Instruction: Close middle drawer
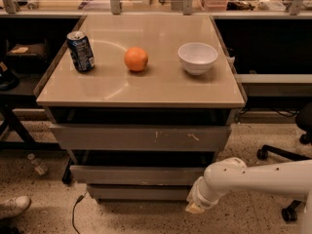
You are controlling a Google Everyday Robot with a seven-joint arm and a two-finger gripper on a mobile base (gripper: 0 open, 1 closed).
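On the cabinet top (161, 89) we saw, from left to right, a blue can (80, 51), an orange (136, 59) and a white bowl (197, 58). Below, the middle drawer (139, 175) stood slightly pulled out, between the scratched upper drawer front (141, 138) and the lowest drawer front (134, 193). At lower right, the gripper (197, 208) hung just beside the middle drawer's right end; we could not tell whether it was released or clenched.

middle drawer (139, 174): part open | tool (196, 207): low, near its right front corner | tabletop (161, 87): can (80, 51), orange (136, 59), bowl (197, 58)
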